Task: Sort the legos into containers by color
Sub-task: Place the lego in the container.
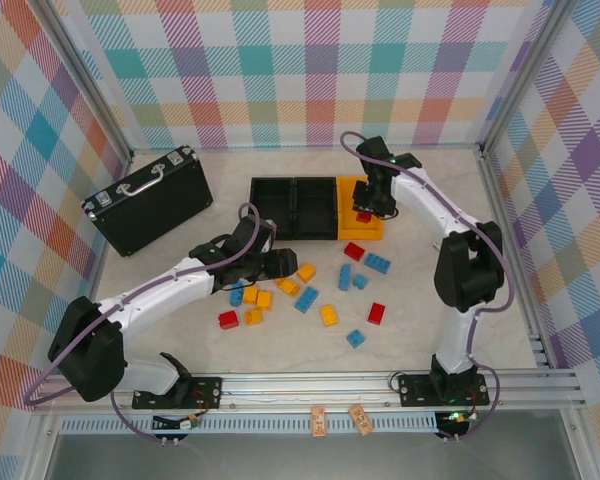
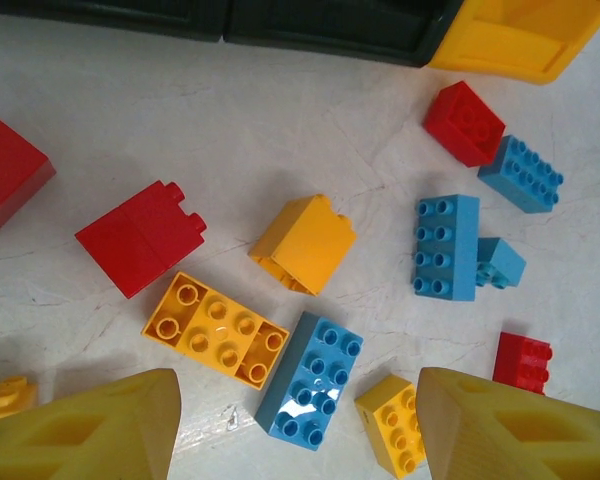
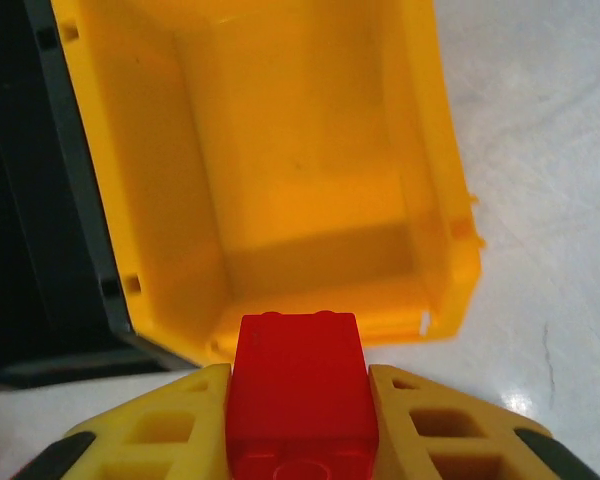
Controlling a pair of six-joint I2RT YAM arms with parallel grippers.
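My right gripper (image 3: pixel 300 425) is shut on a red lego brick (image 3: pixel 300 385) and hangs over the near edge of the orange-yellow bin (image 3: pixel 435 160). From above, that brick (image 1: pixel 364 216) sits inside the bin's outline (image 1: pixel 348 190). Two black bins (image 1: pixel 275 210) (image 1: pixel 317 210) stand joined to its left. My left gripper (image 2: pixel 298 425) is open above the scattered legos, and a blue brick (image 2: pixel 310 380) lies on the table below its fingers (image 2: pixel 110 430). Beside it are an orange flat brick (image 2: pixel 217 328), a small yellow brick (image 2: pixel 395 425) and a red brick (image 2: pixel 140 238).
A larger black case (image 1: pixel 150 200) with metal trim lies at the back left. Loose red (image 1: pixel 355 251), blue (image 1: pixel 377 263) and orange (image 1: pixel 328 315) bricks are spread over the white tabletop in front of the bins. Checked walls enclose the table on three sides.
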